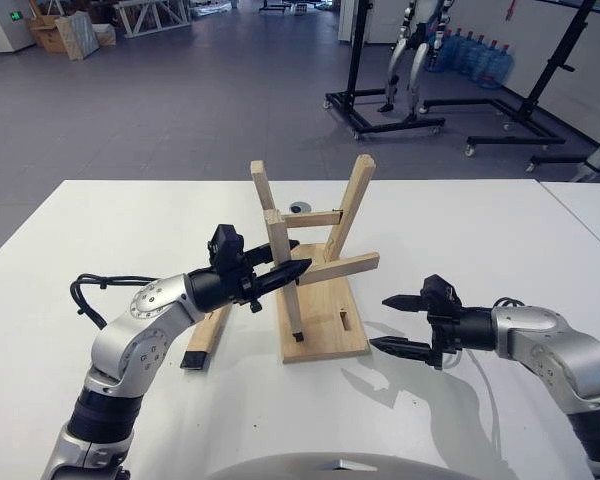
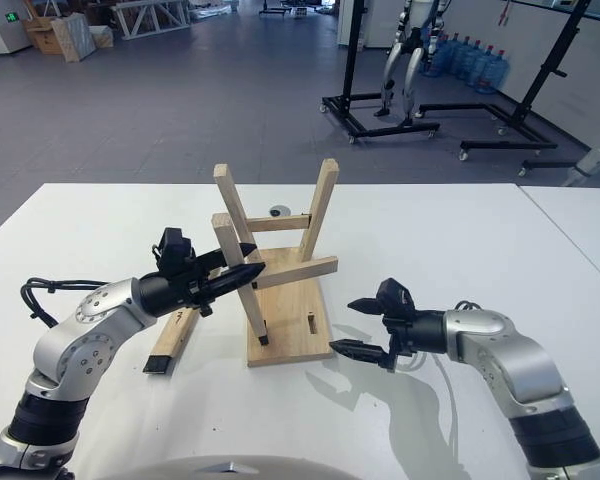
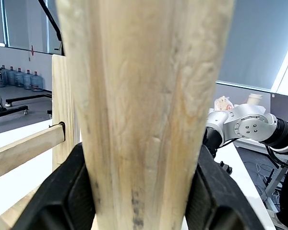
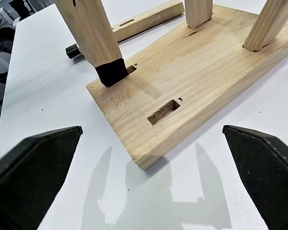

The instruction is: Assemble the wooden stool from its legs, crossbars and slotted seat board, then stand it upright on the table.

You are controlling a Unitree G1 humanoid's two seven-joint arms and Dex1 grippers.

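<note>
Left eye view: left fingers [image 1: 280,276] clamped on tilted leg [image 1: 292,315] over seat board [image 1: 328,345]; right fingers [image 1: 402,347] wide apart, empty.

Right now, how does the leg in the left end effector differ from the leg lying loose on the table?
The held leg stands tilted, black end at a slot in the seat board; the loose leg lies flat on the table beside it. The left end effector clamps the held leg; nothing touches the loose leg. Both are pale wood with one black end.
</note>
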